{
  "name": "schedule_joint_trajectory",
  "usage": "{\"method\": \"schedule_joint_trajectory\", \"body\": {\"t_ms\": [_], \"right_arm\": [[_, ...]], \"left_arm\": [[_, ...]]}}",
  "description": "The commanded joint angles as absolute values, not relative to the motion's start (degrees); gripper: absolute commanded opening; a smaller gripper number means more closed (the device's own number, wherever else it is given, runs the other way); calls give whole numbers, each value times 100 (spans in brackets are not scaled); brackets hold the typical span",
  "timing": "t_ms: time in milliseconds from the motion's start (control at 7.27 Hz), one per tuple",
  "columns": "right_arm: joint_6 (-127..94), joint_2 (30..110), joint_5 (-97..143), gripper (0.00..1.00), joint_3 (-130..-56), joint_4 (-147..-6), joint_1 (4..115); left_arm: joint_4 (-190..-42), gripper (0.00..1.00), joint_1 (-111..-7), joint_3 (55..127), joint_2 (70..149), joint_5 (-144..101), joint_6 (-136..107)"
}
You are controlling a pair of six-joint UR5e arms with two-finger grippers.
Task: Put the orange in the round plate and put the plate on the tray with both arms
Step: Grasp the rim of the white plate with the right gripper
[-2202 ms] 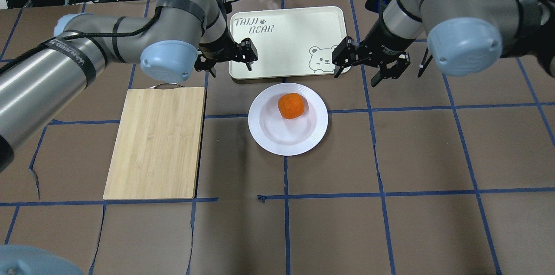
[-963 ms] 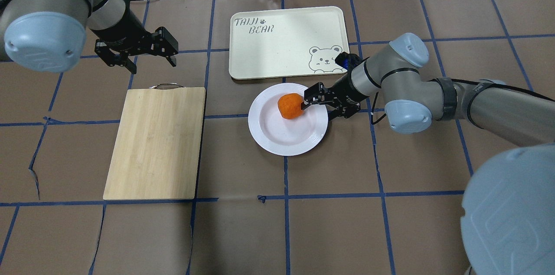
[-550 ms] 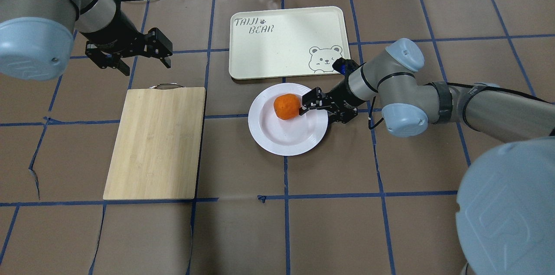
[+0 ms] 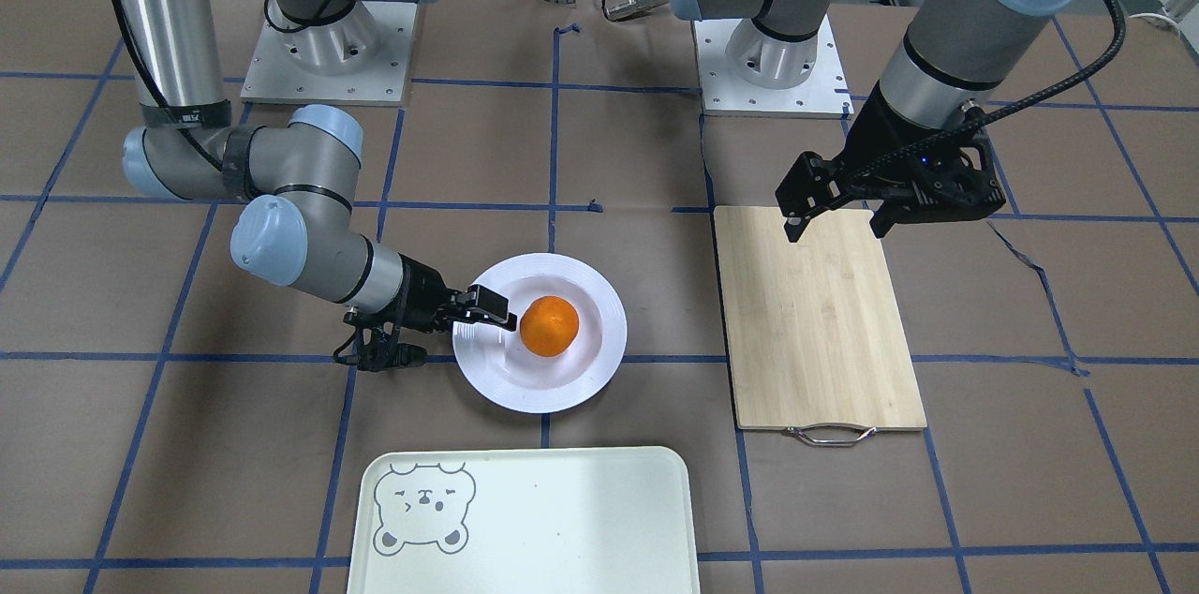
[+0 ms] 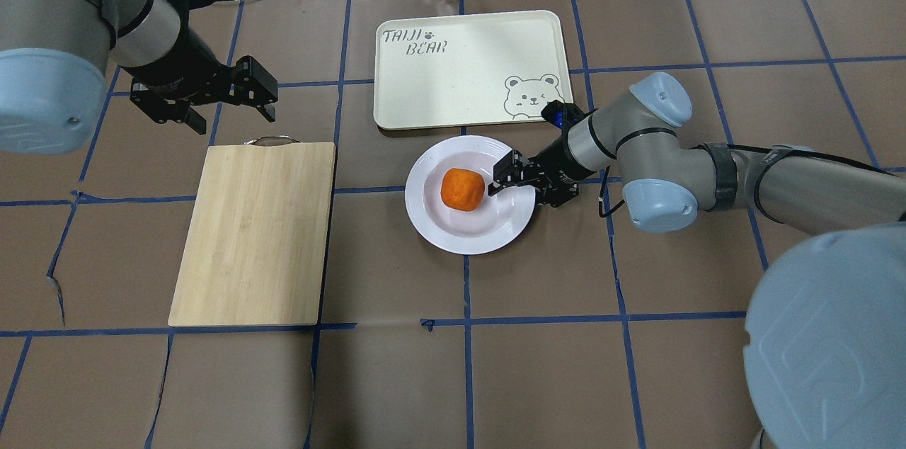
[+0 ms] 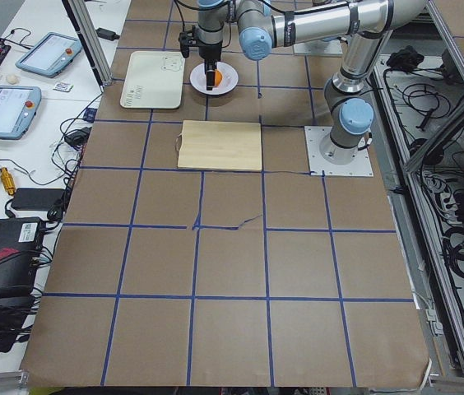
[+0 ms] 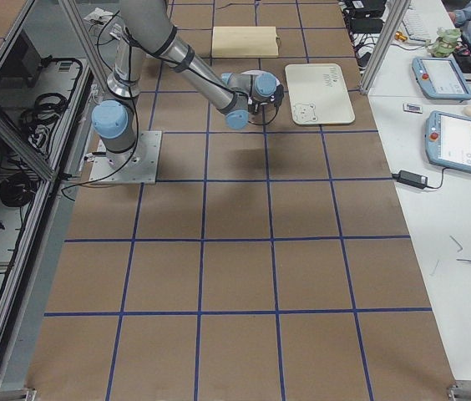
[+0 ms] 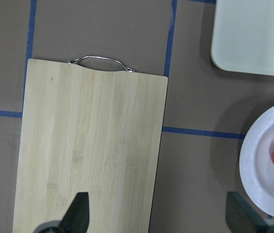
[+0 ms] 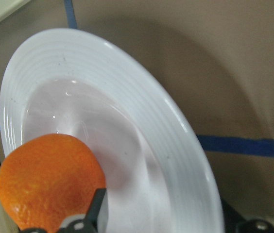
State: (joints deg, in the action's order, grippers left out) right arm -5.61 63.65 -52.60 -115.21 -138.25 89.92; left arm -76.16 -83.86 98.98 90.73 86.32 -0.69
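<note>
Right end effector point(image 5: 515, 187): jaws apart, straddling the plate point(image 5: 453, 242) rim at 3 o'clock; it has come down from beside the tray point(image 5: 467, 74). Inner finger touches or sits just beside the orange point(image 5: 462, 188).
Orange: in the plate, nudged from 1 o'clock toward centre.
Plate: on the desk, tray at its 12 o'clock.
Left end effector point(image 5: 230, 116): open, empty, withdrawn to 10 o'clock, by the cutting board point(image 5: 255, 233) handle.
Judgement: orange step done; two-arm lift pending, left rim unattended.

Bright, even overhead light w/ soft shadows; slight sheen on round plate point(image 9: 142, 97)
</note>
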Motion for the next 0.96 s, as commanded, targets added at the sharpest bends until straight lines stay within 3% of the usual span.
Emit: {"method": "schedule_joint_trajectory", "body": {"t_ms": [0,138,413,826], "right_arm": [[-606,6407,-5317,14,-11505,-13808,8991],[-676,6425,-5326,4,-11479,-13790,8991],[-869,6468,-5563,0,-11252,-13624,8974],[-896,6382,-5563,0,-9508,-12134,8912]], "left_arm": [[-7620,100,-8385,9931,9035,8631,-53],[-7629,100,-8385,9949,8992,8605,-53],[-7655,100,-8385,9949,8965,8631,-27],[-7655,100,-8385,9949,8965,8622,-26]]}}
